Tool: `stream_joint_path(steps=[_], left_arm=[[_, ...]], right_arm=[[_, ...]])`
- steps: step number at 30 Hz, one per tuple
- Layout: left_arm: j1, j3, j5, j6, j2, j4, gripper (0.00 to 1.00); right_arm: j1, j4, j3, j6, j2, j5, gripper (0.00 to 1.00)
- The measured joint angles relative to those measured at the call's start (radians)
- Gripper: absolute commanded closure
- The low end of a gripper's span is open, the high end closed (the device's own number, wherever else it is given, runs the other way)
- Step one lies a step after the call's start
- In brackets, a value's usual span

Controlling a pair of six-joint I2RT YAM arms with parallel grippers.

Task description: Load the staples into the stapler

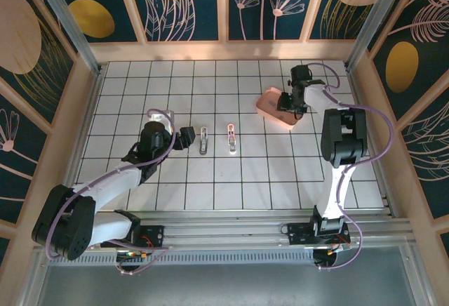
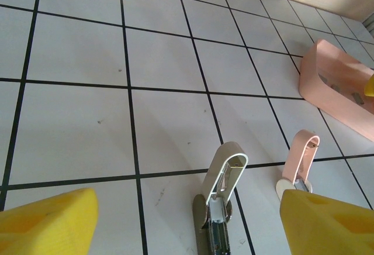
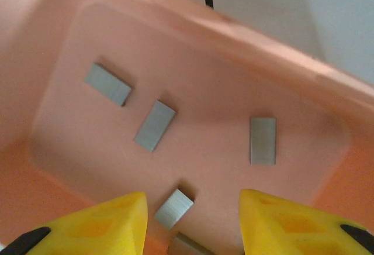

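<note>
The stapler [image 1: 203, 140] lies mid-table, whitish-grey, with its lid [image 2: 229, 170] swung up and the grey inner rail [image 2: 217, 231] exposed. My left gripper [image 1: 184, 137] stands open just left of it, yellow fingers [image 2: 49, 223] wide on either side of the stapler and not touching it. The staples [image 3: 173, 208] are several short silvery strips on the floor of the pink tray [image 1: 270, 104]. My right gripper [image 3: 193, 223] reaches down into the tray, open, with one strip lying loose between its yellow fingertips [image 3: 102, 226]. A second strip shows at the frame's bottom edge.
A pink stapler [image 1: 231, 137] lies one tile right of the whitish one, also seen in the left wrist view as the pink stapler [image 2: 301, 161]. The tray's raised wall [image 3: 245, 38] surrounds the right fingers. Wooden walls border the tiled table [image 1: 140, 88].
</note>
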Motion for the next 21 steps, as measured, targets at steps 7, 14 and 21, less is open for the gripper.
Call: stream_joint_path(steps=[7,14,21], left_arm=[[0.0,0.0,0.002,0.003,0.0,-0.003,0.19],[0.0,0.0,0.003,0.004,-0.002,-0.011,0.19],[0.0,0.0,0.003,0.007,-0.012,-0.019,0.19]], right_arm=[[0.0,-0.048,-0.01,-0.01,0.0,0.006,0.59],[0.001,-0.088,-0.021,-0.018,0.0,0.008,0.63],[0.009,-0.117,-0.053,-0.018,-0.008,0.007,0.65]])
